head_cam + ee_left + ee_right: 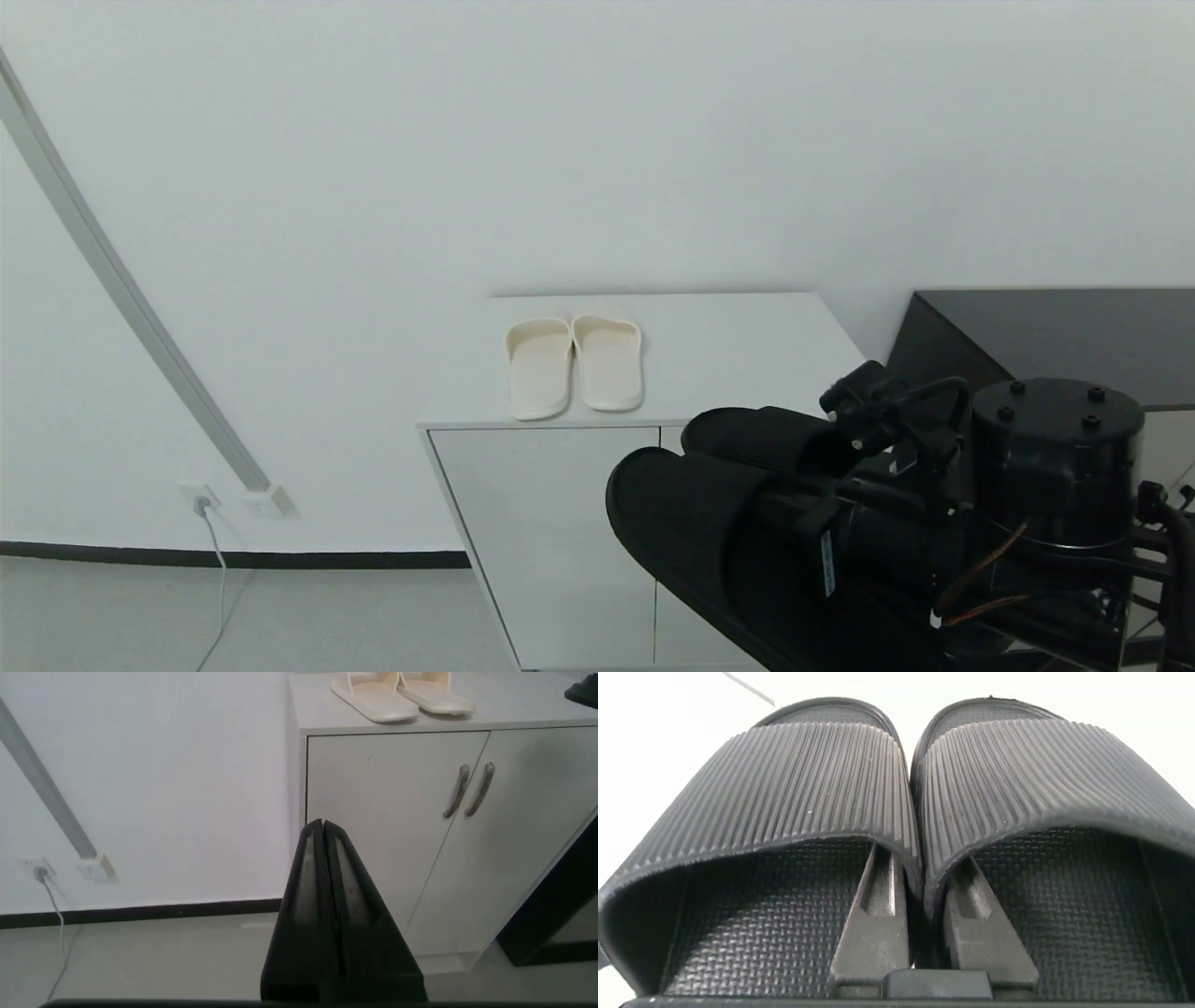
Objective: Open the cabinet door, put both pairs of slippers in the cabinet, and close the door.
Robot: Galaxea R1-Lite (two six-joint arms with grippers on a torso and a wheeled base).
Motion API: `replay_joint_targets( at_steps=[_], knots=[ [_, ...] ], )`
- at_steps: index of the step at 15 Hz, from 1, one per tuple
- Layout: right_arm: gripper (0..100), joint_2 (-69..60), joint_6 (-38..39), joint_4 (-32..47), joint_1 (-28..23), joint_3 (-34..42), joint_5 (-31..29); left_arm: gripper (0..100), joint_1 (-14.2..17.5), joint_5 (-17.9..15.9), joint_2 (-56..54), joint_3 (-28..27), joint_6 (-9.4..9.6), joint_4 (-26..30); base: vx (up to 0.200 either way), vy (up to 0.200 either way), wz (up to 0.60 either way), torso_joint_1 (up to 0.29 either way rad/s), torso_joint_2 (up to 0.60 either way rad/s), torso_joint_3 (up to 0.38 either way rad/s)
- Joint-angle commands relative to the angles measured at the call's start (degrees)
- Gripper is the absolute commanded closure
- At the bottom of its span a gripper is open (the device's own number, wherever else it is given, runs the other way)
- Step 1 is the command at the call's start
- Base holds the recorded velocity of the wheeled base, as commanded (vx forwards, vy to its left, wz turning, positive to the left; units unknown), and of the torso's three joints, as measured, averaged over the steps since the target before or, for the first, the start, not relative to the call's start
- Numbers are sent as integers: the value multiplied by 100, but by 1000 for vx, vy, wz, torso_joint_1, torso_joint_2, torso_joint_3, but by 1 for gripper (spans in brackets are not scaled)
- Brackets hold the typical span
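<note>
A white cabinet (747,345) stands against the wall with both doors shut. In the left wrist view its doors (392,812) carry two metal handles (467,790) side by side at the middle. A cream pair of slippers (574,366) (402,695) lies on the cabinet top near its left front edge. My right gripper (920,870) is shut on a black pair of slippers (728,504) (915,793), pinching their inner walls together, held in the air before the right door. My left gripper (323,829) is shut and empty, low down, facing the cabinet's left front corner.
A black piece of furniture (1055,336) stands directly right of the cabinet. A grey slanted conduit (121,280) runs down the wall to a socket (196,495) with a cable. Bare floor (233,616) lies left of the cabinet.
</note>
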Motion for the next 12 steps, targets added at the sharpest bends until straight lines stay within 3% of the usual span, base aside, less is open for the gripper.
replay_joint_targets(
  at_steps=[1,12],
  knots=[
    [100,-1,-18,-106,52,116,44,100,-1,1,6,2,-7,4,0,0,0,-119,276,149],
    [100,-1,-115,-343,237,450,97,100,-1,1,-2,2,-16,4,0,0,0,-202,488,278]
  ],
)
